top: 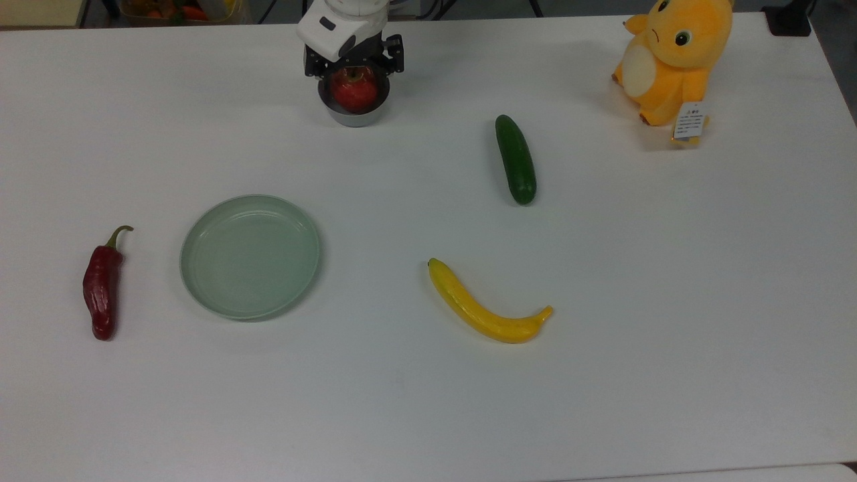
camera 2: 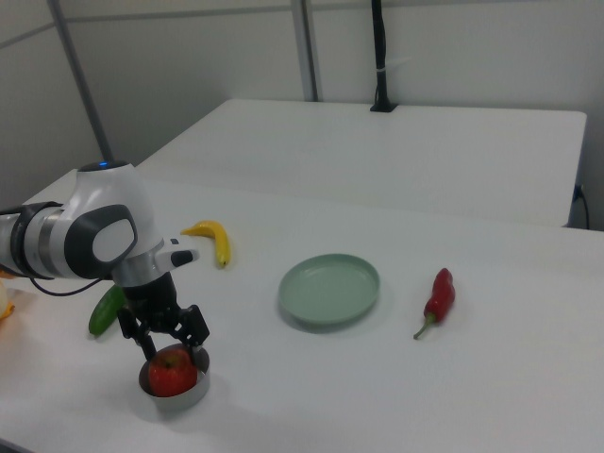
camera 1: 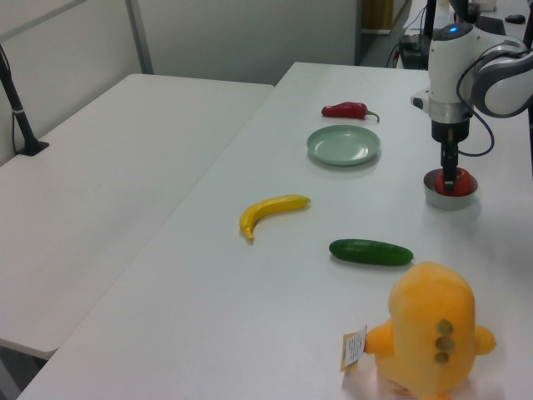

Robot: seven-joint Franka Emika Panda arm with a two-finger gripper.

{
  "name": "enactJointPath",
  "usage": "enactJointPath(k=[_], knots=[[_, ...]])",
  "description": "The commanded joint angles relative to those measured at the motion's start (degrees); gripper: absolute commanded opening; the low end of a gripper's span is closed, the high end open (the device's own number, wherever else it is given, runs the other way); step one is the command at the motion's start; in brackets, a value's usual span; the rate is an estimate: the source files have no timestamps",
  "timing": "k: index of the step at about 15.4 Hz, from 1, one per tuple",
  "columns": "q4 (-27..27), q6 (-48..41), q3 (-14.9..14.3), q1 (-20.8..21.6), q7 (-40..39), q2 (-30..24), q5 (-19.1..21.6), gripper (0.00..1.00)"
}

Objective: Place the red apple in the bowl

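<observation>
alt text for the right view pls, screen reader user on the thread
A robot arm's gripper sits directly over a red apple resting in a small grey bowl on a white table. Beyond it lie a pale green plate, a red chili pepper, a banana and a cucumber.

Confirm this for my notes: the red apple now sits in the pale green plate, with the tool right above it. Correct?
Not quite. The red apple sits in the small grey bowl, not the plate; the right view shows the pale green plate holding nothing. The tool is right above the apple, as you said.
</observation>
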Motion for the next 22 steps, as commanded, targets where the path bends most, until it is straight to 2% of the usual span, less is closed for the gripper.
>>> enactJointPath(k=[1,2,6,9,11,13,16,22], knots=[[6.85,-6.52,-0.11,0.11,3.68,-0.93,-1.17,1.0],[12.02,-11.09,0.06,0.29,5.16,-0.85,-0.73,1.0],[24.44,-20.44,0.77,0.82,7.98,0.03,0.85,1.0],[35.68,-28.52,1.03,0.82,8.69,1.7,5.23,1.0],[41.23,-32.48,0.95,0.73,8.69,2.14,8.31,1.0],[44.23,-35.39,0.95,0.73,8.78,2.23,9.46,1.0],[45.39,-35.05,0.86,0.73,11.76,3.19,12.01,1.0],[48.99,-29.79,-0.02,0.9,10.98,8.99,12.02,1.0]])
